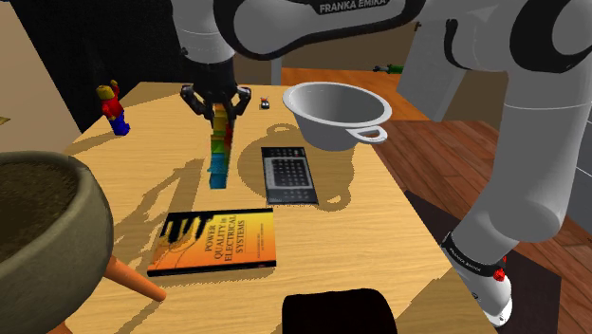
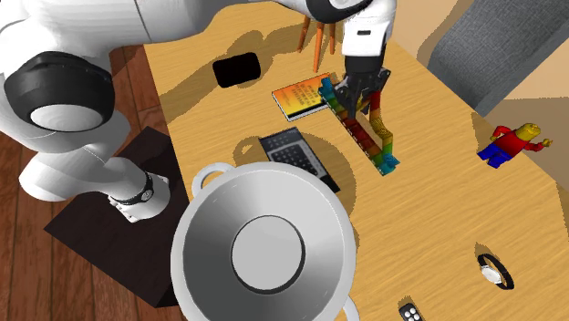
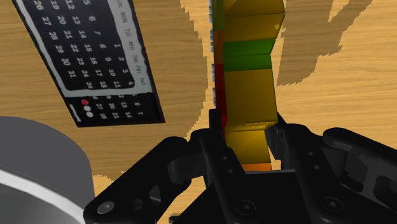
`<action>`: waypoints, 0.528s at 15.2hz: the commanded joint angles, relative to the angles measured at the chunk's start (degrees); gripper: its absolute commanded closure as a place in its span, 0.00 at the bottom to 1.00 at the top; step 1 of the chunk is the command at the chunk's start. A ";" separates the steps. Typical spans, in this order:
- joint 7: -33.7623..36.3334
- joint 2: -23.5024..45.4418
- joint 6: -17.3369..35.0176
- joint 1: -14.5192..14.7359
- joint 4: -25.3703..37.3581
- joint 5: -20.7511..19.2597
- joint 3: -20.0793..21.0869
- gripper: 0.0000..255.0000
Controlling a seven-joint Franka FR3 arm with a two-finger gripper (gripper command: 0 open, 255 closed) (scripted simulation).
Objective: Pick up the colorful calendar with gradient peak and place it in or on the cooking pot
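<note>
The colourful calendar [image 1: 220, 152] is a tall, narrow peaked strip banded red, yellow, green and blue, with its lower end above the wooden table. My black gripper [image 1: 218, 109] comes down from above and is shut on its upper end. In the wrist view the fingers [image 3: 216, 137] clasp a yellow band of the calendar [image 3: 248, 76]. From the second exterior view the calendar [image 2: 369, 135] slants away below the gripper [image 2: 358, 98]. The grey cooking pot [image 1: 332, 133] hangs above the table at the shoulder view's right of the calendar, open and with nothing in it [image 2: 196, 228].
A flat black calendar pad [image 1: 288, 174] lies between the colourful calendar and the pot. A yellow-orange book [image 1: 215, 240] lies nearer the front. A toy figure [image 1: 115, 107] stands far left, a large bowl [image 1: 38, 237] near left, a black object [image 1: 337, 311] at the front edge.
</note>
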 commanded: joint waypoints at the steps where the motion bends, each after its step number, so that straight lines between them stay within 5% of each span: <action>1: -0.44 0.43 -1.69 0.59 2.12 -0.17 -0.03 1.00; 8: -1.93 1.50 -7.40 2.59 9.09 -0.67 -0.09 1.00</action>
